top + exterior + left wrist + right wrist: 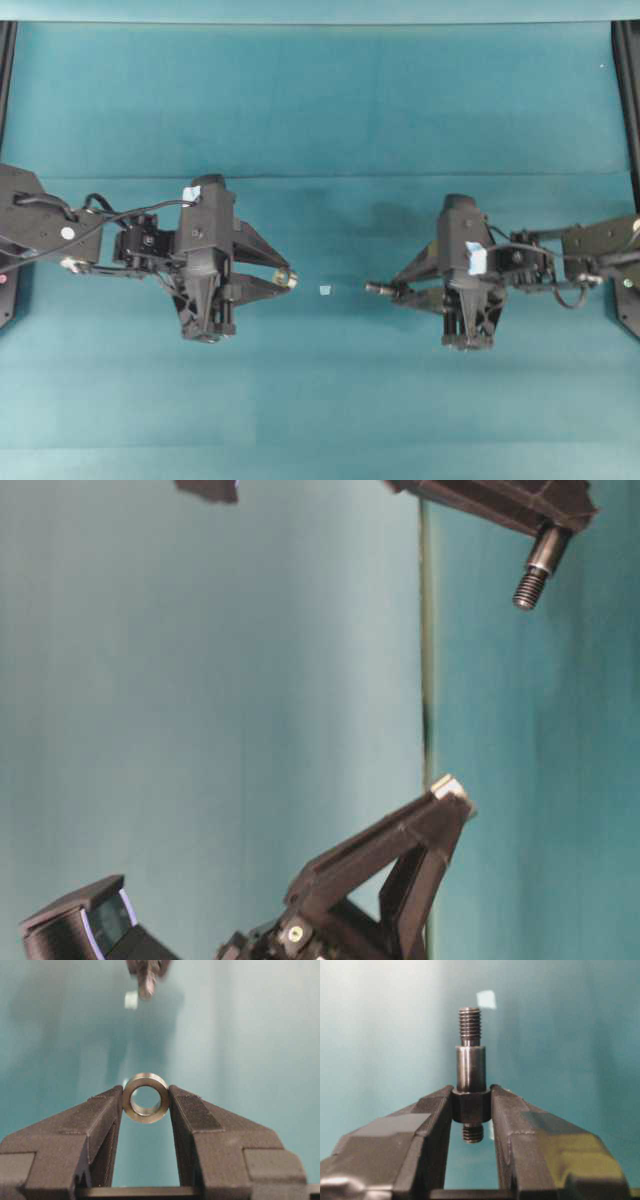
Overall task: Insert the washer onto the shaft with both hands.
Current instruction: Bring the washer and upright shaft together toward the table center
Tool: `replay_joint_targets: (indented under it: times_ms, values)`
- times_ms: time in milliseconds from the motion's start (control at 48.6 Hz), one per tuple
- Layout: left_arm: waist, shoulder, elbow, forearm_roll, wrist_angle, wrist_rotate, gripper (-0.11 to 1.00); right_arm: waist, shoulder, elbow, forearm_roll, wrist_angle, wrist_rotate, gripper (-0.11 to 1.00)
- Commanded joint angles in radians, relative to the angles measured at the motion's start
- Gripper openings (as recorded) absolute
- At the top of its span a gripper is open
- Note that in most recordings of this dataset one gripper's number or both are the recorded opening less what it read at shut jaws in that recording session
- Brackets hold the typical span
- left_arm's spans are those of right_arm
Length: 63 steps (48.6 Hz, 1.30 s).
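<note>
My left gripper point(145, 1096) is shut on the washer point(146, 1097), a silvery ring pinched at the fingertips with its hole facing the camera. In the overhead view the washer point(290, 278) sits at the left gripper's point(287, 278) tips, left of centre. My right gripper point(471, 1105) is shut on the shaft point(470, 1070), gripping its dark hex collar; the threaded end points away from the wrist. From overhead the shaft point(378, 289) sticks out leftward from the right gripper point(396, 289), facing the washer across a gap. The table-level view shows the shaft point(535, 570) at top right.
A small pale blue tape scrap point(324, 290) lies on the teal cloth between the two grippers. A fold line in the cloth point(320, 178) runs across behind the arms. Black frame posts point(628, 90) stand at the far left and right edges.
</note>
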Motion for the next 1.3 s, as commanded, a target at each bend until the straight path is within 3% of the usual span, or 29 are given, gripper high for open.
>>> replay_joint_targets:
  times_ms: [0, 1277]
  values:
    - [-0.003, 0.008, -0.021, 0.003, -0.043, -0.006, 0.36, 0.011, 0.003, 0.003, 0.003, -0.060, 0.038, 0.00]
    - [-0.014, 0.163, -0.132, 0.003, -0.106, -0.011, 0.36, 0.034, 0.037, -0.046, -0.020, -0.081, 0.057, 0.00]
